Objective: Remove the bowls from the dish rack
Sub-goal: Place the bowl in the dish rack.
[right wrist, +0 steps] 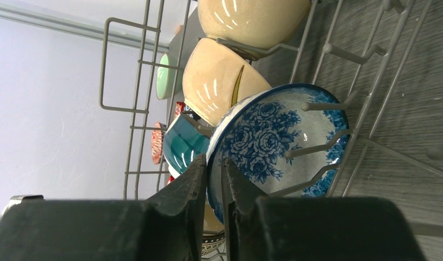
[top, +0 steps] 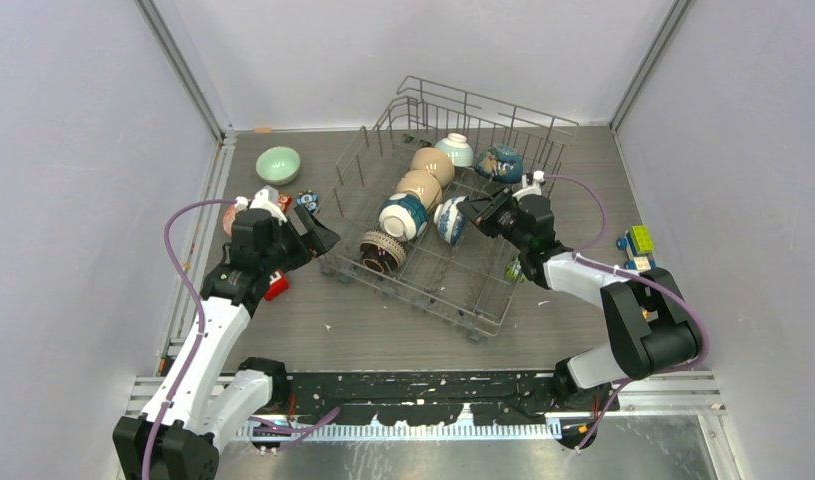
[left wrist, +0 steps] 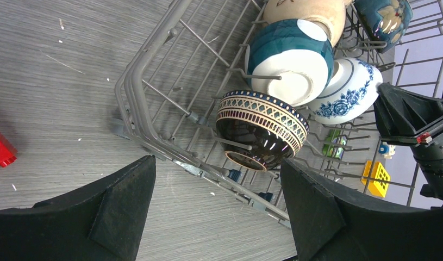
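Observation:
The grey wire dish rack point(top: 483, 300) stands mid-table with several bowls on edge in it: a dark brown ribbed bowl point(top: 382, 250), a white-teal bowl point(top: 403, 215), two tan bowls point(top: 420, 185), a white bowl point(top: 455, 150), a dark blue bowl point(top: 500, 163) and a blue-white patterned bowl point(top: 450, 220). My right gripper point(top: 471, 211) is shut on the patterned bowl's point(right wrist: 273, 141) rim, which sits between its fingers point(right wrist: 194, 179). My left gripper point(top: 321, 232) is open and empty at the rack's left rim point(left wrist: 148, 125), facing the brown bowl point(left wrist: 261, 129).
A mint green bowl point(top: 278, 164) sits on the table left of the rack. A pink-red bowl point(top: 228, 220) lies behind my left arm. A red block point(top: 276, 287) lies by that arm. Small yellow and green toys point(top: 638, 240) lie to the right. Walls enclose three sides.

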